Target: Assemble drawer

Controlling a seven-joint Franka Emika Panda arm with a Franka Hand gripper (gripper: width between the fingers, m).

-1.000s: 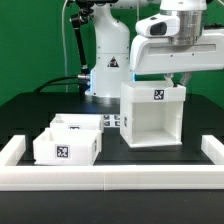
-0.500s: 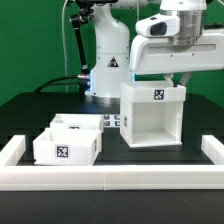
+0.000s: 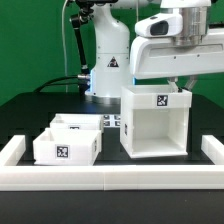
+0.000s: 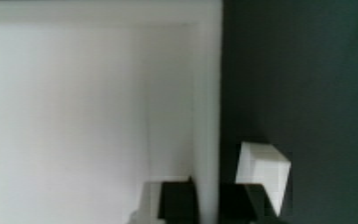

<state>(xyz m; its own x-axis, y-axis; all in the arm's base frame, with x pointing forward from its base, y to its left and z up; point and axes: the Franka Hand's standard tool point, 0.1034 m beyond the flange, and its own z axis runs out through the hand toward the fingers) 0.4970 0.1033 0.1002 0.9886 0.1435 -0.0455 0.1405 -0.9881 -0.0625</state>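
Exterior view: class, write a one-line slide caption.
Gripper at the top edge of the large white box, two small trays apart on the table.

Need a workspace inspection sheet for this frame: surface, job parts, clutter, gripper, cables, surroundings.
Surface: black table, edged at the front and sides by a low white border wall; marker board lies flat behind.
Job's things: large box upright with its open side facing the camera; two small trays close together toward the exterior view's left, apart from the box.
Clutter: nothing seen.
Gripper: gripper at the box's top rear rim; fingertips closed on the rim.
Cables: black cable hangs beside the arm's base.
Surroundings: green backdrop.
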